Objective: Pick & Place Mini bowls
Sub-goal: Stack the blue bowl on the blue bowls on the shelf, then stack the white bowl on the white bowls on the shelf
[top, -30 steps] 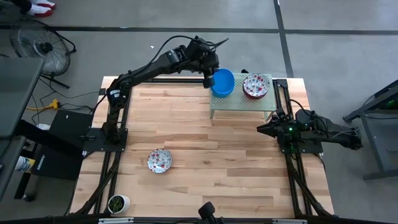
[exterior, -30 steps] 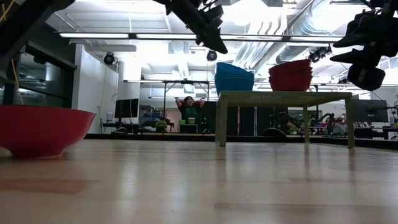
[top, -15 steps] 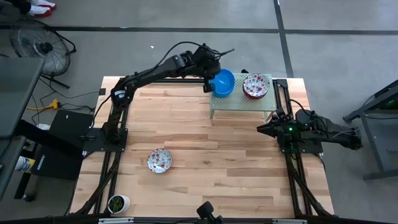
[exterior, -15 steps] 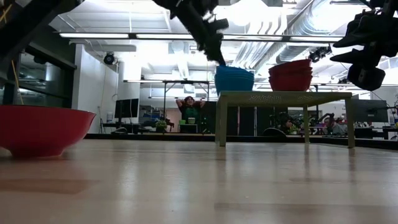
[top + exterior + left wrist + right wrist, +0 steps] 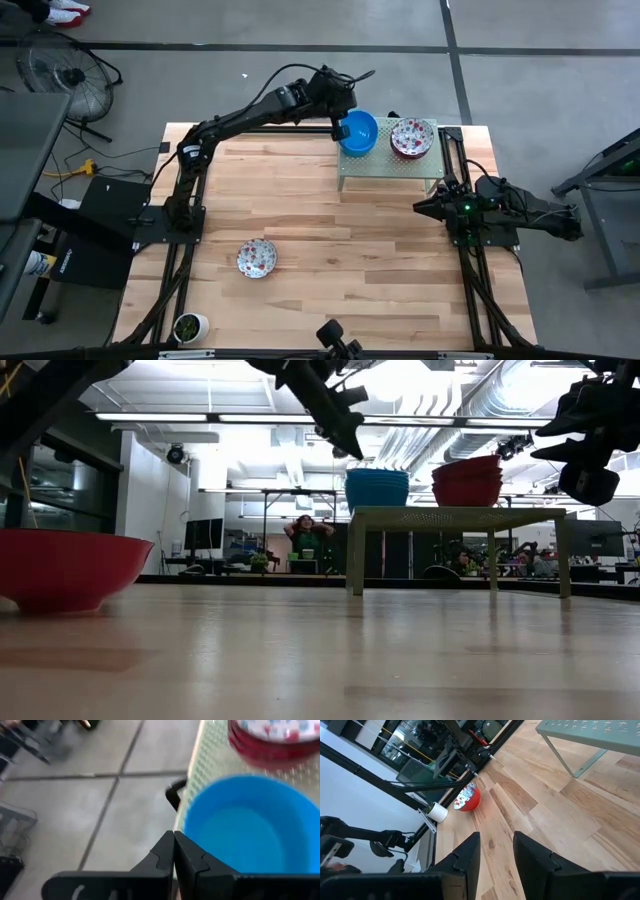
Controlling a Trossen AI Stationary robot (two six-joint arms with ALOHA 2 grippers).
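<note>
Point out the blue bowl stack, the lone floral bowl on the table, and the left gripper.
blue bowl stack (image 5: pixel 359 132): high view, inside of top bowl.
lone floral bowl (image 5: pixel 257 258): high view, patterned inside.
left gripper (image 5: pixel 173 851): left wrist view, shut fingertips.

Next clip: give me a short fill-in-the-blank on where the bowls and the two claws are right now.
1. The blue bowls sit stacked on the small green ____.
2. The left claw is ____, beside the blue stack's rim and holding nothing.
3. One floral bowl sits alone on the ____ table.
4. The right claw hangs ____ above the table.

Missing words: stand; shut; wooden; open
</note>
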